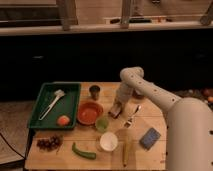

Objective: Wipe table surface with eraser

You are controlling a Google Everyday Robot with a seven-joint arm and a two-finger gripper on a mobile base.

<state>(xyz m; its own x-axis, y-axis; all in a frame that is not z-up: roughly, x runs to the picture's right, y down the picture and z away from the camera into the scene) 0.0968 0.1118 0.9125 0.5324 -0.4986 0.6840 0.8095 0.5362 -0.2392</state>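
Observation:
The light-brown wooden table surface [150, 119] fills the middle of the camera view. A blue-grey rectangular eraser [150, 138] lies flat near its front right corner. My gripper [116, 111] points down at the tabletop near the middle, just right of a red bowl [90, 113] and left of a spoon [132, 116]. It is well apart from the eraser, up and to the left of it. My white arm [150, 92] reaches in from the right.
A green tray [45, 120] on the left holds a white utensil [52, 103] and an orange fruit [63, 120]. Also on the table are a dark cup [94, 91], a green cup [102, 123], a white cup [108, 142], a yellow banana [125, 151], a green cucumber [83, 151] and grapes [48, 143].

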